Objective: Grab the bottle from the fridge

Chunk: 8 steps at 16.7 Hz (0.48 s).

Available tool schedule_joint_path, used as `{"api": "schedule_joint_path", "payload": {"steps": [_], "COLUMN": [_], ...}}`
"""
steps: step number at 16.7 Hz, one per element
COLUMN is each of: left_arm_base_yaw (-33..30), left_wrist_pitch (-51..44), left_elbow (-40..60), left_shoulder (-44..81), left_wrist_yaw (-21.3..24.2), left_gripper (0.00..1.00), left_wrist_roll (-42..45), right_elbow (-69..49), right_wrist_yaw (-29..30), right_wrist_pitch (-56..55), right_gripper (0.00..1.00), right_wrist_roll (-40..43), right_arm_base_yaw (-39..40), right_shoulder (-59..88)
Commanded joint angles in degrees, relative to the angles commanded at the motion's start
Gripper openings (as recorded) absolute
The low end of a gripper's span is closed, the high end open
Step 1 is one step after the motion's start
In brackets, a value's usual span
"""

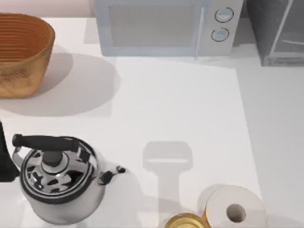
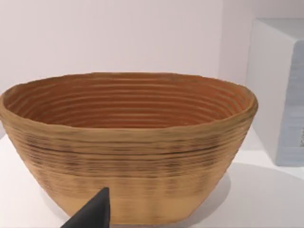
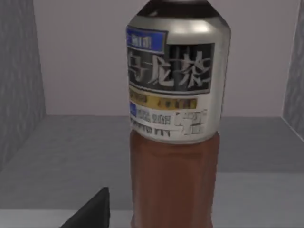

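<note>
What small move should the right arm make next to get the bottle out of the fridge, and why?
Probably ease the right gripper forward until its fingers flank the bottle, then close. The right wrist view shows the bottle upright on the fridge floor, close ahead and not yet held. The left arm sits parked at the table's left edge, facing the basket.

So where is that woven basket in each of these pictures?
Top view: the woven basket sits at the far left of the table, left of the microwave.
Left wrist view: the basket stands close before the camera, with the microwave beside it.
Right wrist view: this camera faces the bottle standing inside the fridge.
Shared landmark: the microwave links the top and left wrist views.
</note>
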State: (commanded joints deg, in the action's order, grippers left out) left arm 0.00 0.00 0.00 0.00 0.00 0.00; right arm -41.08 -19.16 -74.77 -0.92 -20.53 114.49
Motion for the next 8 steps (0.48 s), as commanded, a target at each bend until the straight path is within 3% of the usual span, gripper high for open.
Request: {"api": "schedule_joint_path", "payload": {"steps": [4,8], "left_arm_base_yaw": [0.0,0.0], "left_wrist_pitch": [0.0,0.0], "left_elbow": [0.0,0.0], "left_shoulder": [0.0,0.0], "left_wrist_yaw": [0.0,0.0], "left_gripper": [1.0,1.0], "left_wrist_roll": [0.0,0.0], "right_elbow": [-11.8,-14.4], "right_wrist_yaw": [4.8,6.2], "right_wrist_pitch": [8.5,10.9], "right_gripper": [1.0,1.0], "right_wrist_roll": [0.2,0.3], "right_arm_base_yaw": [4.4,5.7], "right_shoulder": [4.1,4.9]}}
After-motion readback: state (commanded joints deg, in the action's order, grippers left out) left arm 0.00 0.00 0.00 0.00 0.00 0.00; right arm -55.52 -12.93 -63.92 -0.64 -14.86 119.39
